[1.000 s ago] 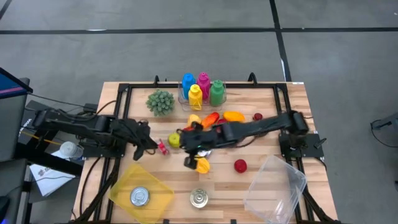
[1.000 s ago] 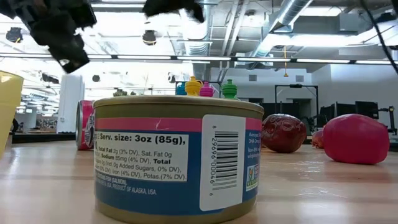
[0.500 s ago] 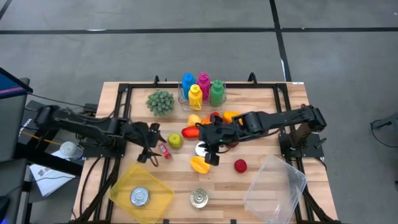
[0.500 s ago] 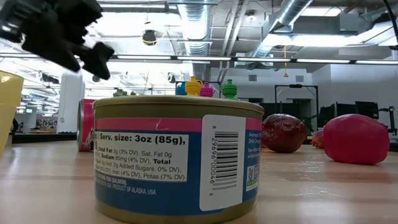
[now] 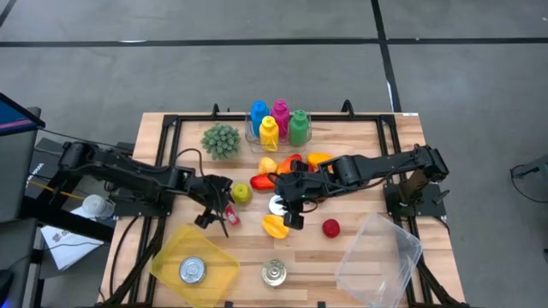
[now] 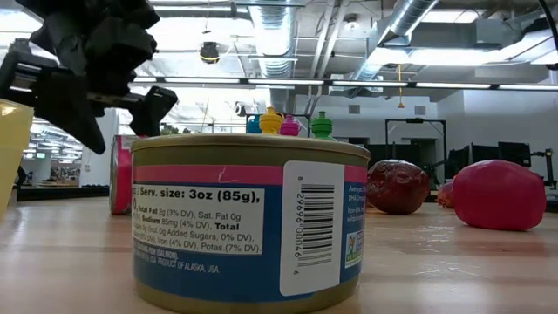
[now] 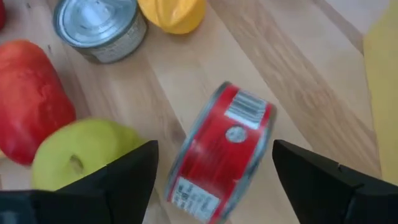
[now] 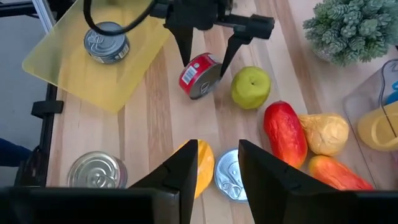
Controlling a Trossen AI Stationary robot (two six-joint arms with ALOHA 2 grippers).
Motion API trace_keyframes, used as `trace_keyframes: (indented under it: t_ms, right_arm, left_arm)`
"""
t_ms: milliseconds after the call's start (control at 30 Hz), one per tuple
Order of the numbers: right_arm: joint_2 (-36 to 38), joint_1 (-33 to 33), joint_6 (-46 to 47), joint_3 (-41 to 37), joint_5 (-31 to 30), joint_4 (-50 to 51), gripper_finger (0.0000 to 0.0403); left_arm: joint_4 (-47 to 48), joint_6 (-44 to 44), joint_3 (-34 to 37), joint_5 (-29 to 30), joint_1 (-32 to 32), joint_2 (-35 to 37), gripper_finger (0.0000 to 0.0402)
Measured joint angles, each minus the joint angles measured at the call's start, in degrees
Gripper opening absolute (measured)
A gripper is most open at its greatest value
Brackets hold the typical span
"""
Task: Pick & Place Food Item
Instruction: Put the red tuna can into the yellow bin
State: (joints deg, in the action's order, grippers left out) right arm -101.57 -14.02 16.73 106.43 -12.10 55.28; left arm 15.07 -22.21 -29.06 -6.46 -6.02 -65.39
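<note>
My left gripper [image 5: 219, 216] hangs with its fingers spread wide on either side of the red can [image 5: 230, 215], which lies on its side on the wooden table [image 5: 368, 141]; nothing is grasped. The green apple [image 5: 241, 192] sits at one o'clock from that can, near it, and the yellow tray [image 5: 214, 261] at seven o'clock, holding a silver can [image 5: 193, 270]. My right gripper [image 5: 289, 212] is over the table's middle, fingers parted a little and empty, above a silver tin [image 8: 231, 175] with the orange piece [image 5: 276, 226] just beside it.
</note>
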Motion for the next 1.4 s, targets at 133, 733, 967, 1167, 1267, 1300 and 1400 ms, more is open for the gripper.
trace_keyframes:
  t_ms: [133,733,967,1167,1267,1300,1400]
  right_arm:
    - [0.0,-0.1,0.2,0.0,0.0,0.1,0.0112]
    - [0.0,-1.4,3.2,0.0,-0.4,2.5,0.0111]
    - [0.0,-1.6,1.4,0.0,-1.5,-0.4,0.0111]
    - [0.0,-1.3,-7.3,0.0,-1.1,-10.6,0.0134]
    - [0.0,-1.3,-12.9,0.0,-1.3,-16.8,0.0173]
    - [0.0,-1.2,-14.4,0.0,-1.3,-18.8,0.019]
    - [0.0,-0.7,-17.1,0.0,-1.1,-23.2,0.0241]
  left_arm:
    - [-0.2,-0.1,0.0,0.0,0.0,-2.3,0.0268]
    - [9.8,6.4,-6.4,9.1,-3.0,-0.1,0.013]
    - [18.6,11.7,-15.9,20.6,-11.1,7.1,0.013]
    - [13.0,17.6,-17.9,28.2,-16.0,15.0,0.013]
    - [9.6,18.2,-17.9,31.6,-17.0,17.0,0.013]
    - [9.5,18.2,-17.9,32.1,-17.2,17.5,0.013]
    - [6.0,17.8,-17.8,33.5,-17.2,17.8,0.013]
